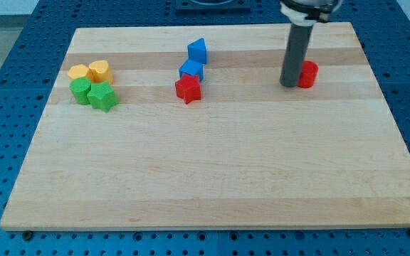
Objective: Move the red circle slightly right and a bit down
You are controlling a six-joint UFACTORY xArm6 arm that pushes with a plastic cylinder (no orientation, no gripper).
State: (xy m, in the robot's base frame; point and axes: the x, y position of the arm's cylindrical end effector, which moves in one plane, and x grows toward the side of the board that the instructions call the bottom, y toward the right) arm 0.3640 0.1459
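The red circle [308, 74] sits on the wooden board [212, 163] at the view's upper right. My tip [289, 84] is at the end of the dark rod, right against the red circle's left side, touching or nearly touching it. The rod hides the circle's left edge.
A red star [188, 89], a blue block [191, 70] and a blue triangle-like block [198, 50] cluster at the upper middle. Two yellow blocks [90, 71], a green block [81, 90] and a green star [103, 97] cluster at the upper left. The board's right edge runs close to the circle.
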